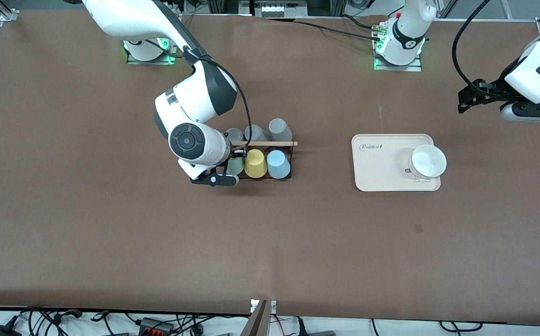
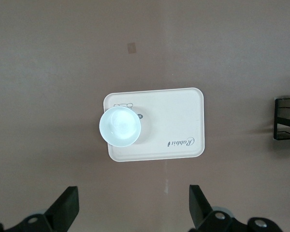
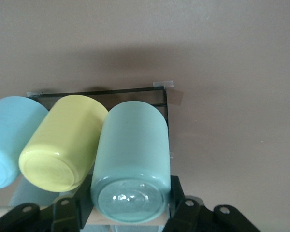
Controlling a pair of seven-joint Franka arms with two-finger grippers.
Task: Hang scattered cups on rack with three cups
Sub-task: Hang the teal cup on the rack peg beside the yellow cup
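The black wire rack [image 1: 292, 161] with a wooden rod [image 1: 270, 143] stands mid-table. On its row nearer the front camera hang the mint green cup [image 1: 235, 166], a yellow tumbler [image 1: 255, 163] and the light blue cup [image 1: 278, 164]. My right gripper [image 1: 230, 164] is at the rack's right-arm end, shut on the mint green cup [image 3: 130, 159], with a finger [image 3: 82, 203] on each side of its base. The light blue cup [image 3: 9, 140] and the rack wire [image 3: 111, 92] show there too. My left gripper [image 1: 466, 100] waits open and empty above the table at the left arm's end.
Three grey tumblers [image 1: 255, 133] hang on the rack's row farther from the front camera. A cream tray [image 1: 382, 168] holding a white bowl [image 1: 427, 161] lies toward the left arm's end; the left wrist view shows the tray [image 2: 174, 116], the bowl [image 2: 120, 126] and the rack's end [image 2: 285, 118].
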